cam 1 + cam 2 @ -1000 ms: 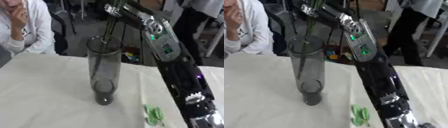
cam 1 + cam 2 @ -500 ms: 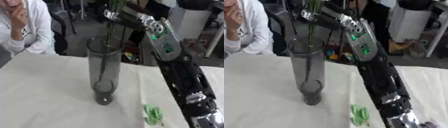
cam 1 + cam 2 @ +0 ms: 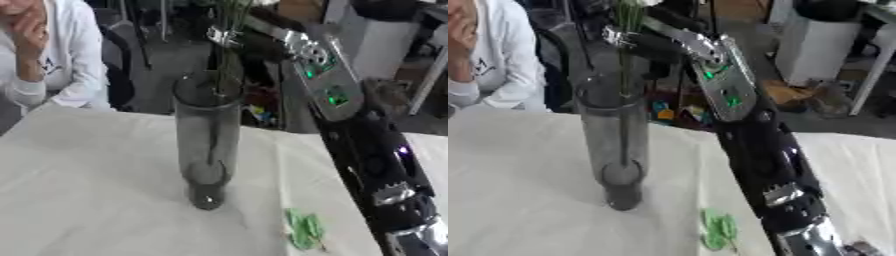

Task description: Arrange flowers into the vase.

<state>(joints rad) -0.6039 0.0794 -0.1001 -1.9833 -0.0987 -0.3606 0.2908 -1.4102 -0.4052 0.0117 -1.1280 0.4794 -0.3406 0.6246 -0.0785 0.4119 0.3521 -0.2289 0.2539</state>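
A tall smoky-grey glass vase (image 3: 614,145) stands upright on the white tablecloth (image 3: 79,170). My right arm rises from the lower right and bends over the vase. My right hand (image 3: 627,37) hovers just above the rim, shut on a bunch of green flower stems (image 3: 629,15). The stems hang straight down through the vase's mouth, and one thin stem shows inside the glass reaching toward the bottom. The flower heads are cut off by the top edge of the view. My left hand does not show.
A small green leaf piece (image 3: 304,229) lies on the cloth right of the vase, close to my right forearm (image 3: 763,165). The table's far edge (image 3: 131,112) runs behind the vase, with chairs and clutter beyond it.
My right hand has stayed at about the same height above the vase's rim, and the stems reach about as deep into the glass as before. The vase and the leaf have stayed put.
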